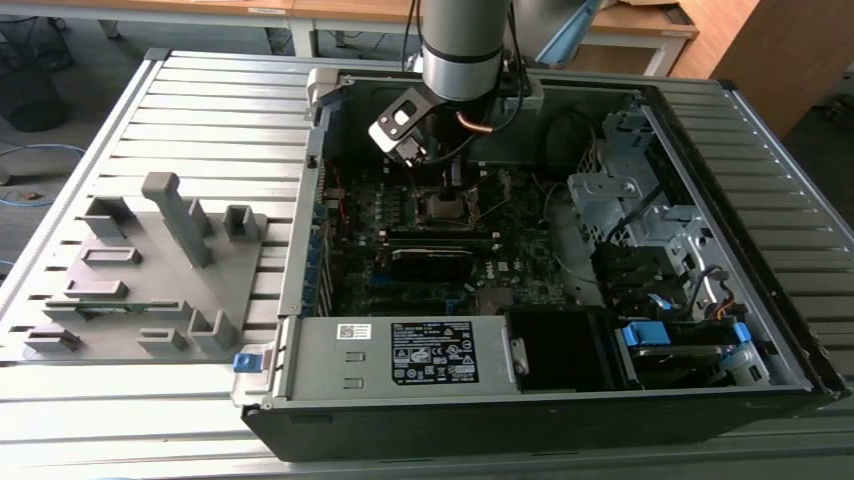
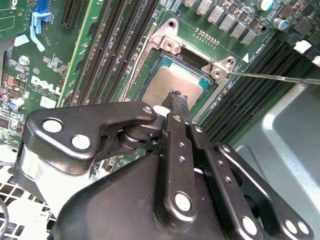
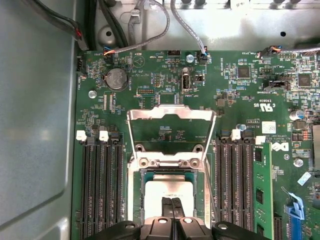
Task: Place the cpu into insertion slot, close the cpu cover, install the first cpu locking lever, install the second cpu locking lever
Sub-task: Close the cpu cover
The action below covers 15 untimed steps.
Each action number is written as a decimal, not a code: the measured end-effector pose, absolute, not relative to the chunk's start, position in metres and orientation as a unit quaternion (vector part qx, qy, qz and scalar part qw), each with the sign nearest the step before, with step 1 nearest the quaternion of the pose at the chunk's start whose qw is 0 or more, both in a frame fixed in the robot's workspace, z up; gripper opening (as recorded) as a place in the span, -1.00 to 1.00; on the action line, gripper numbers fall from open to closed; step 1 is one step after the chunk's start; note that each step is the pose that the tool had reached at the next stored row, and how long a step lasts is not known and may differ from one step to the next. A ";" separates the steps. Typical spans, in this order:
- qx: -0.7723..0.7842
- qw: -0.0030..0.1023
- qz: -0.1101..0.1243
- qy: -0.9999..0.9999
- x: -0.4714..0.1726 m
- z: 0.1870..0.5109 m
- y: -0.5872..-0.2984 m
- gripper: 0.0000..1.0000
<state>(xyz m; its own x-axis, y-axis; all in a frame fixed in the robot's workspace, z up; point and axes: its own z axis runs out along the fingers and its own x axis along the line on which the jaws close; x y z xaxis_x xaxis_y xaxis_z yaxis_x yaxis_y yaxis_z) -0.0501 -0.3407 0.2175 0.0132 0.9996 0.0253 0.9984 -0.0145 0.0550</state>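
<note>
Finding one: my claw is closed, both fingers pressed flat against each other with nothing held between them.

Finding two: the cpu lies flat in its socket on the motherboard, grey top upward, seated square within the socket frame as far as I can judge. It is directly beneath my fingertips. In both wrist views the tips stand over its near half, but I cannot tell whether they rest on the metal or hang just clear of it.

Finding three: the cpu cover is not closed. It stands swung open past the far edge of the socket, on the side away from my fingers, with its window showing bare board behind it. Its hinge line runs crosswise to the line of my fingers, so the plate lies straight ahead of the tips, beyond the chip.

Finding four: a thin locking lever juts out free beside the socket corner, unlatched.

Placement looks done; cover and levers remain.
</note>
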 end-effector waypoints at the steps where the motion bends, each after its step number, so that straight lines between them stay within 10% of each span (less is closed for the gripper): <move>1: 0.712 0.011 0.028 0.702 -0.050 0.217 -0.341 -0.79; 15: 0.712 0.011 0.028 0.702 -0.050 0.221 -0.341 -0.79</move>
<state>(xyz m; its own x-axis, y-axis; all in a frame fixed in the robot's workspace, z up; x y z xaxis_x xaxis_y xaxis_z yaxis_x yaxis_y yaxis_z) -0.0501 -0.3407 0.2214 0.0132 0.9996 0.0246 0.9984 -0.0145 0.0547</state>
